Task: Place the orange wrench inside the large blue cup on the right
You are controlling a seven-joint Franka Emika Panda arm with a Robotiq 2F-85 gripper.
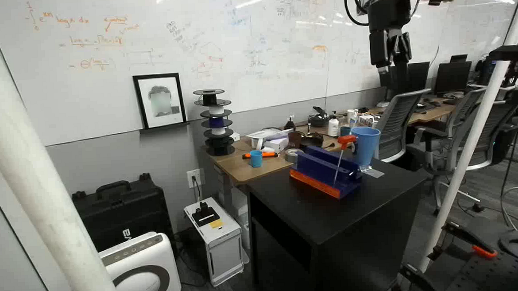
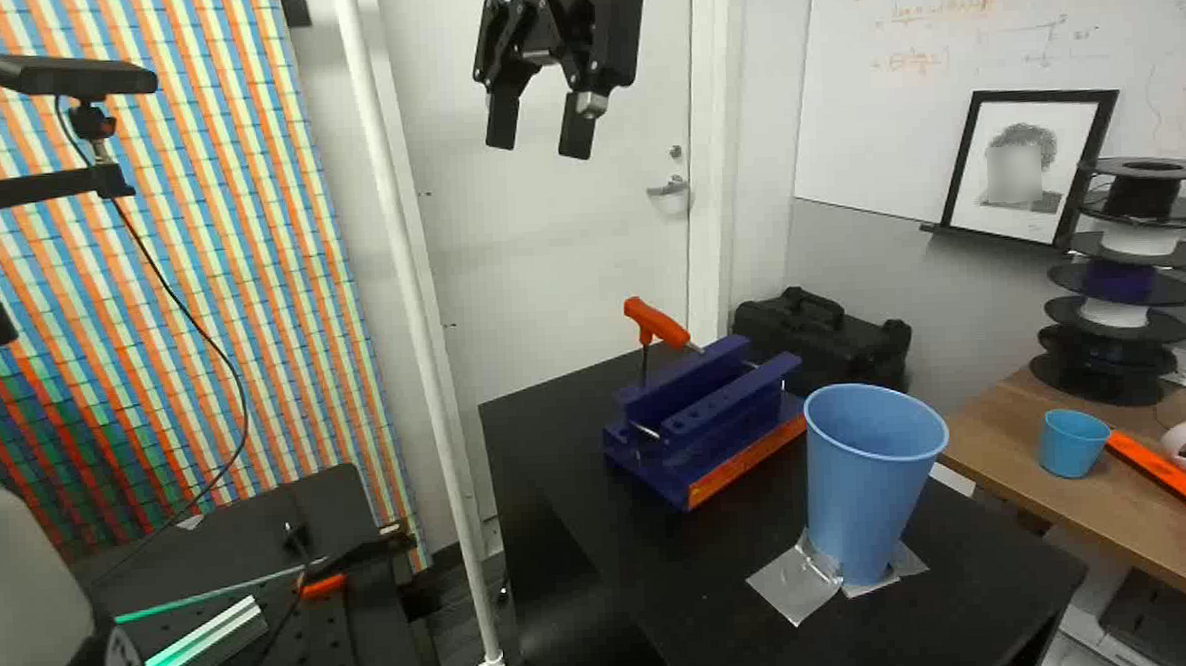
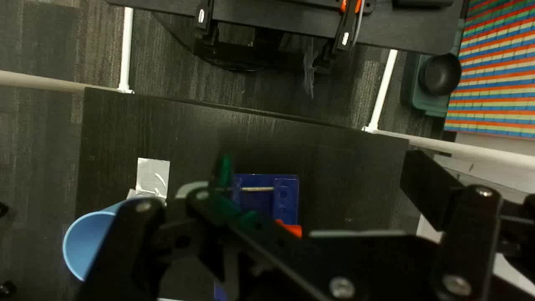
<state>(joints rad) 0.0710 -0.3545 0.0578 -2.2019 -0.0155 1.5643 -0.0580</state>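
Observation:
The orange wrench is a T-handled tool with a thin metal shaft. Its bright handle shows in both exterior views (image 1: 346,139) (image 2: 656,322). It stands upright in the side of a blue tray with orange-red edges (image 1: 314,182) (image 2: 699,468). In the wrist view the handle (image 3: 292,228) is partly hidden behind the gripper. The large blue cup (image 1: 367,146) (image 2: 870,491) stands upright beside the tray, taped down; it also shows in the wrist view (image 3: 87,244). My gripper (image 1: 392,77) (image 2: 540,140) (image 3: 322,182) is open and empty, high above the tray and wrench.
The tray and cup stand on a black cabinet (image 1: 298,223). A wooden desk (image 1: 233,167) adjoins it with a small blue cup (image 1: 256,159), a stack of spools (image 1: 216,121) and clutter. A white pole (image 1: 472,147) rises near the cabinet.

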